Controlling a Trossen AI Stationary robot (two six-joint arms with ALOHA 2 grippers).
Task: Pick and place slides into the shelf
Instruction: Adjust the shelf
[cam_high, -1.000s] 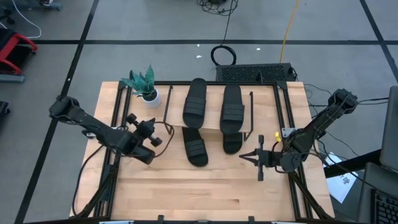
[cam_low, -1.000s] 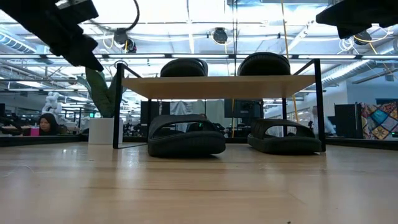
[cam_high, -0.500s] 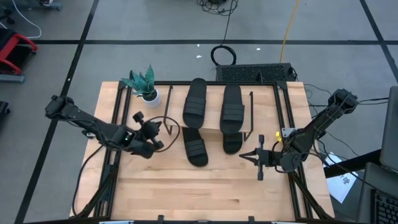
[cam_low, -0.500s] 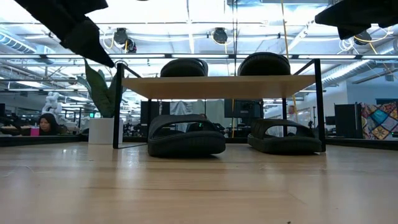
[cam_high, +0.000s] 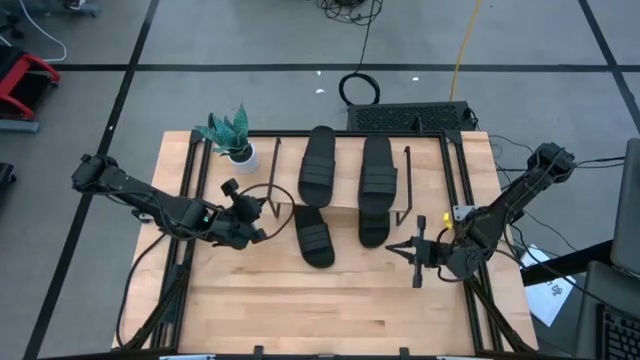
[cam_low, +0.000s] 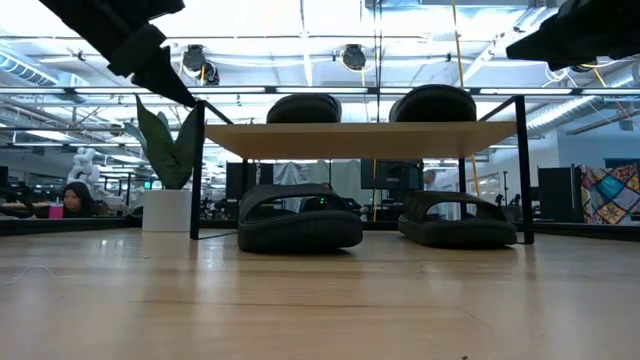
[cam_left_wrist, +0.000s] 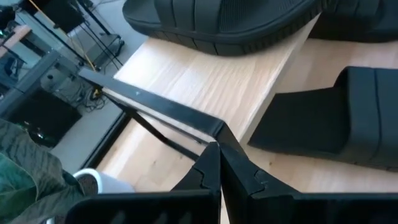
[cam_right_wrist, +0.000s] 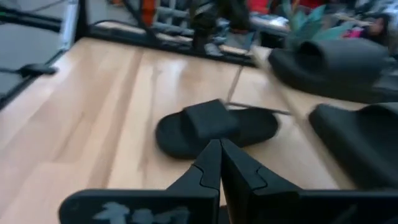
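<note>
The shelf (cam_high: 343, 207) is a light-wood board on black wire legs, standing mid-table. Two black slides (cam_high: 318, 160) (cam_high: 377, 172) lie on its board. Two more (cam_high: 313, 238) (cam_high: 372, 230) lie on the table under it, their near ends sticking out. My left gripper (cam_high: 266, 235) is shut at the shelf's near left corner, and it shows at the upper left of the low view (cam_low: 188, 98). My right gripper (cam_high: 412, 252) is shut, held above the table just right of the shelf, touching nothing. My left gripper meets the near left top corner of the shelf's black wire frame (cam_left_wrist: 214, 129) with the tips of its shut fingers (cam_left_wrist: 214, 158). It comes from the table's left, slanting downward. The shelf stands on its legs on the table.
A small potted plant (cam_high: 236, 140) stands at the far left, close to the shelf's left legs. A loop of cable (cam_high: 268, 200) hangs by my left wrist. Bare tabletop (cam_high: 330, 310) stretches along the near side. A dark grid (cam_high: 410, 117) lies beyond the far edge.
My left gripper has risen, turned about its wrist and gone toward the shelf's near left corner. The shelf has slid a little toward the table's right edge, carrying the two slides on its board. The two slides on the table have stayed put.
</note>
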